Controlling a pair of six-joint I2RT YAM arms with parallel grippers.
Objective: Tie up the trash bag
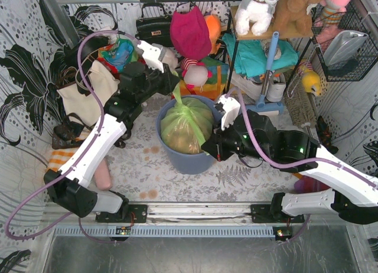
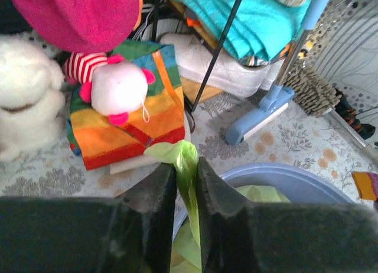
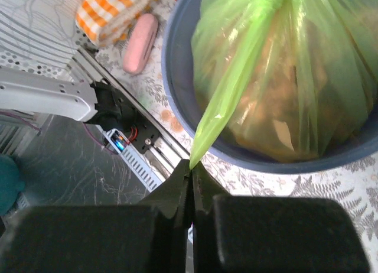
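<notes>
The trash bag [image 1: 188, 126], light green with tan paper showing through, sits in a round blue bin [image 1: 177, 158]. My left gripper [image 1: 175, 83] is closing on a twisted flap of the bag [image 2: 188, 161] at the bin's far rim. My right gripper [image 1: 207, 148] is shut on another flap of the bag [image 3: 227, 113], drawn taut over the bin's near right rim. In the right wrist view the bag [image 3: 295, 72] bulges above the bin wall [image 3: 177, 78].
A cream tote [image 1: 88, 93] stands left of the bin. Plush toys, a rainbow cloth [image 2: 136, 119] and a blue squeegee [image 2: 260, 116] crowd the back. A pink case [image 3: 140, 42] and an orange checked cloth [image 3: 109, 16] lie at the near left by the rail.
</notes>
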